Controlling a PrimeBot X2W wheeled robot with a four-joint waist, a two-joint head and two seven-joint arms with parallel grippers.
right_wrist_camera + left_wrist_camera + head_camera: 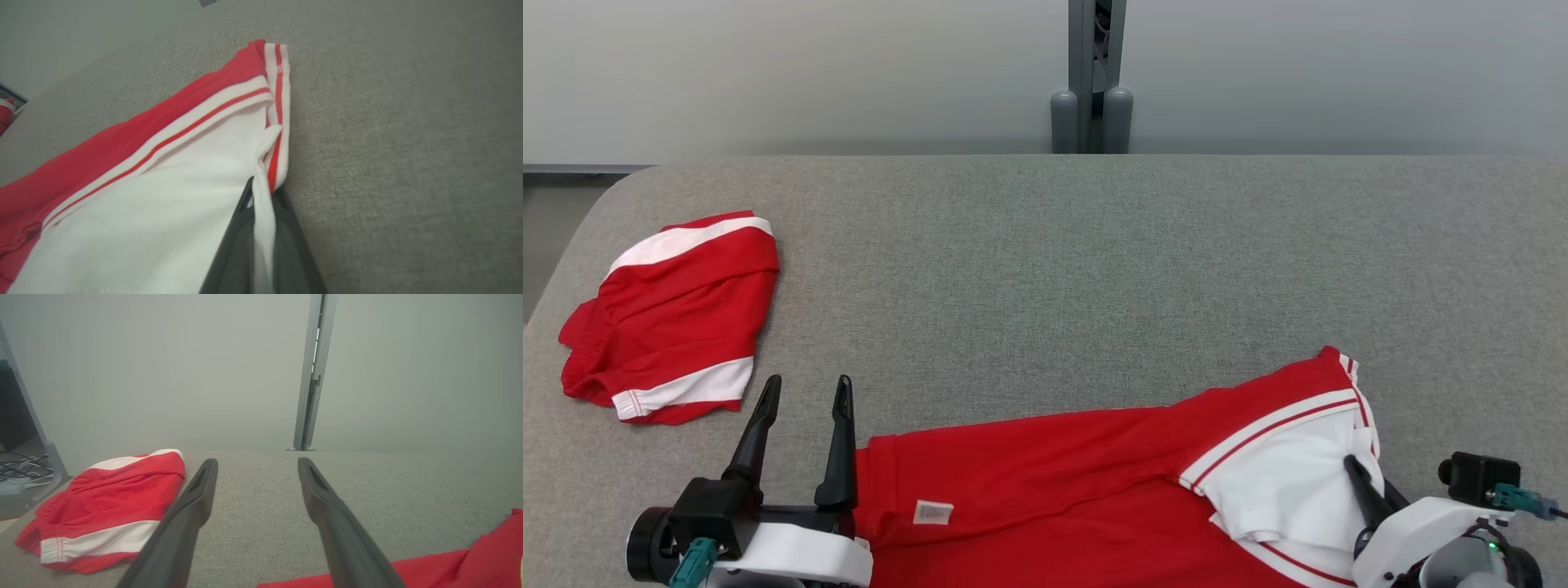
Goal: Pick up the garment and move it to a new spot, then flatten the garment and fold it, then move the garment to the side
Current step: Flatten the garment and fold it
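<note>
The garment (1054, 474), a red shirt with a white striped-trim sleeve, lies spread along the near edge of the grey table (1054, 269). My right gripper (1356, 469) is at its right end, by the white sleeve. In the right wrist view the right gripper (263, 188) is shut on the white edge of the garment (143, 183), with cloth pinched between the two dark fingers. My left gripper (808, 384) stands open just left of the shirt's hem, nothing between its fingers. The left wrist view has the left gripper (257, 463) open over bare table, with the garment (490, 555) at lower right.
A second red-and-white garment (674, 314) lies folded at the table's far left, also in the left wrist view (106, 506). A grey post (1094, 73) rises behind the table's back edge. Bare table surface stretches across the middle and back right.
</note>
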